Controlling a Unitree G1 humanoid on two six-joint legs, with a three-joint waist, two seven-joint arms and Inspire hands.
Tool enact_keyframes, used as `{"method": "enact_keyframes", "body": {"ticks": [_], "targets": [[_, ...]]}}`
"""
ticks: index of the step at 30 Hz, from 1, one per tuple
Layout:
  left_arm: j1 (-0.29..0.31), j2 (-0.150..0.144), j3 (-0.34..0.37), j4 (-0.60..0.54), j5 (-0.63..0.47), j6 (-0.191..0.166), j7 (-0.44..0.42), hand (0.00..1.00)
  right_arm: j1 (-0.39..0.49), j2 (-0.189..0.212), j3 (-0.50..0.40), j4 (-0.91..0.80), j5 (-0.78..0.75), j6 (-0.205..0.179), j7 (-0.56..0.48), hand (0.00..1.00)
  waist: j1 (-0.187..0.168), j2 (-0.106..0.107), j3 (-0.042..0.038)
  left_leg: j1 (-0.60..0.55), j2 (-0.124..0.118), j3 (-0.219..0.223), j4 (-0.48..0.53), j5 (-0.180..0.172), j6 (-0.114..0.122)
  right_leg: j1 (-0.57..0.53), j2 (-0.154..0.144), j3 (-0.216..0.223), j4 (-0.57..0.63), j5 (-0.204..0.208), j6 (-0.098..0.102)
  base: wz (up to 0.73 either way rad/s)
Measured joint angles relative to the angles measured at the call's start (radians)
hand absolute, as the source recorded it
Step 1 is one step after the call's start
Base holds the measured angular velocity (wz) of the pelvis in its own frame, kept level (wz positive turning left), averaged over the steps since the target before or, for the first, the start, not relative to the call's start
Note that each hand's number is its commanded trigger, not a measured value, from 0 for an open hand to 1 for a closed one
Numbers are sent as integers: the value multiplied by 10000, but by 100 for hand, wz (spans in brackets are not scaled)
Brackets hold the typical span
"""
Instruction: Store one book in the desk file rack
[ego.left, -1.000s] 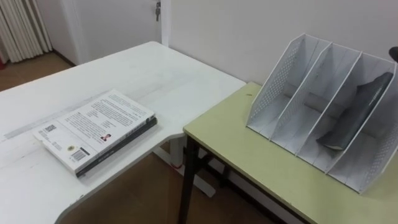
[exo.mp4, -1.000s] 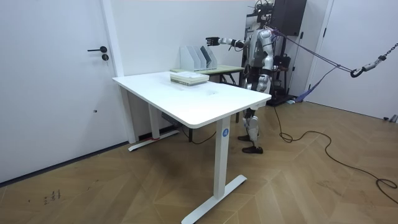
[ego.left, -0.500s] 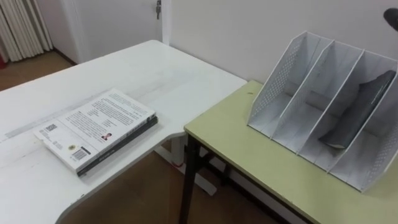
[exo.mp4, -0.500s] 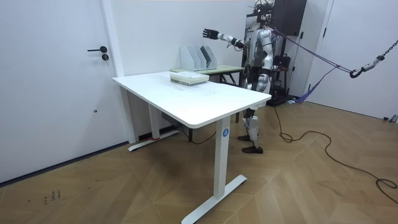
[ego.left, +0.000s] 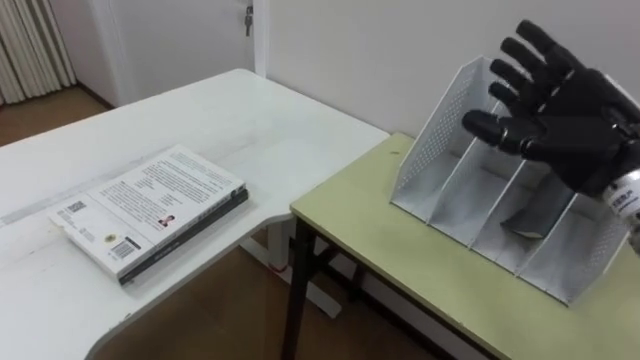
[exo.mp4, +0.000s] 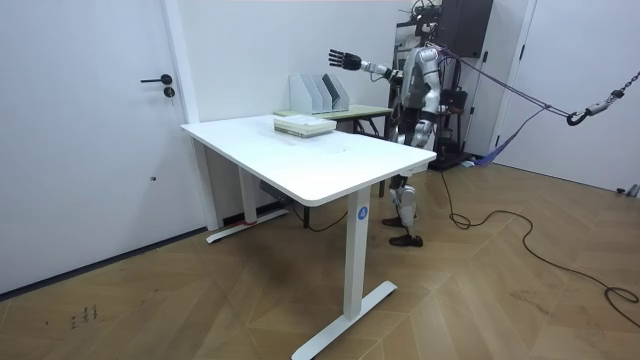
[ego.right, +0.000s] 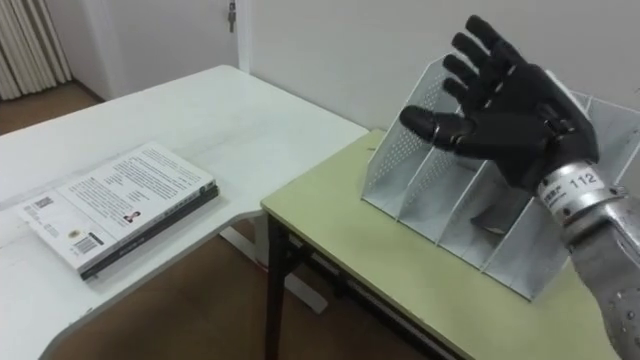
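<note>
Hand (ego.left: 565, 115), my right, hovers before file rack (ego.left: 432, 150), fingers spread, empty.
Book (ego.left: 150, 210) flat on counter (ego.left: 250, 110) at 9 o'clock.

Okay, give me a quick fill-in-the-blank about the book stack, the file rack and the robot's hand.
The stack of white-covered books lies flat on the ___ desk. The white perforated file rack stands on the pale ___ table. The robot's black right hand is held up in front of the rack with its fingers ___.
Missing words: white; green; open.
</note>
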Motion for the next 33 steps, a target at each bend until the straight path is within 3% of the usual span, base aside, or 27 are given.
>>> {"method": "enact_keyframes", "body": {"ticks": [5, 10, 13, 16, 24, 28, 31, 33], "targets": [[-74, 140, -198, 66, 65, 14, -127, 0, 751, -5, 245, -546, -693, -19, 1970, 0, 5, -5, -4, 30, 7, 4, -32, -4, -5, 134, 5, -14, -12, 2, -3, 0], [-341, 326, -609, 206, -70, -9, -270, 0, 1867, -3, 1264, -740, -3406, -12, 3708, 0, 143, -94, 43, 9, 8, 81, -48, -7, -1, 93, -9, 10, 5, 2, -3, 0], [-696, 435, -854, 480, -47, -22, -276, 0, 2617, -3, 1694, -727, -4839, -54, 4206, 0, 385, -126, 61, 14, 20, 130, -59, -10, -3, 8, 7, 42, -2, 3, -3, -4], [-994, 544, -1253, 714, -173, -41, -367, 0, 3755, 13, 2473, -515, -7196, 5, 4930, 0, 652, -148, 97, -79, 21, 144, -82, -9, -4, -53, 14, 20, 6, 5, -6, -2], [-1209, 587, -1818, 701, -285, -71, -230, 0, 4265, 74, 3206, 1059, -11309, 11, 5464, 0, 754, -56, 148, -172, 4, 215, -104, -5, 3, -285, -1, 128, 19, 4, 4, -3], [-1263, 521, -1922, 697, -446, -59, -39, 0, 4313, 669, 3356, 1984, -13131, 80, 5223, 0, 870, -42, 141, -175, 4, 246, -173, -4, 5, -329, 23, 256, 50, 15, -4, -10], [-1247, 328, -1860, 699, -413, -88, 150, 0, 4429, 1566, 3356, 4549, -14395, 46, 4229, 0, 964, 32, 117, -6, -30, 277, -197, -3, 8, -205, 2, 245, 21, 2, 28, 3], [-1200, 145, -1734, 685, -351, -87, 240, 0, 4559, 1929, 3352, 5985, -15258, -15, 3641, 0, 965, 171, 54, 1, -49, 278, -214, -6, 13, -199, 1, 245, 3, 8, 56, 0]]}}
